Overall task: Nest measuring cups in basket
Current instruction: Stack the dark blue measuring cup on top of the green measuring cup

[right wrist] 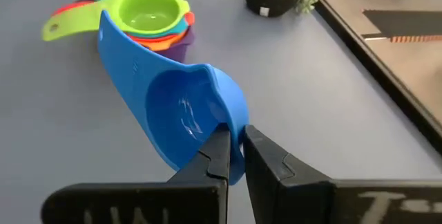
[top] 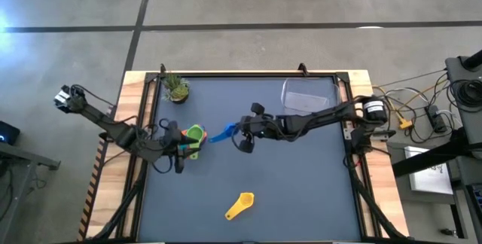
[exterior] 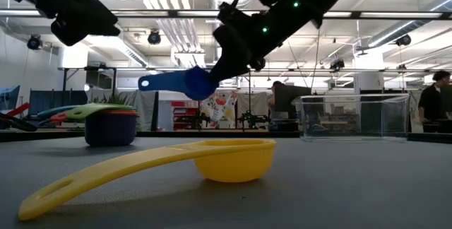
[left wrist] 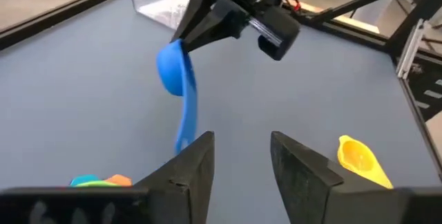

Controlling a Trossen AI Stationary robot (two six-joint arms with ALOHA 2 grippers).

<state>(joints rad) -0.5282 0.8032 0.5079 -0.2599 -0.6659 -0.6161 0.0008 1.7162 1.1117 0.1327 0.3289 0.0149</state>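
Blue cup's [right wrist: 181, 117] rim between the right gripper's [right wrist: 235, 148] jaws.

The surface [top: 301, 191] is a dark blue-grey mat set in a black frame on a pale wooden top. Directly on it lie a stack of cups [top: 193, 140] toward the left side, green uppermost with orange, red, teal and purple beneath; a yellow cup [top: 241, 205] alone near the front edge, its handle pointing front-left, well apart from the stack; a clear basket [top: 307, 97] at the far right corner, just beside the frame; and a small potted plant [top: 177, 88] at the far left corner.
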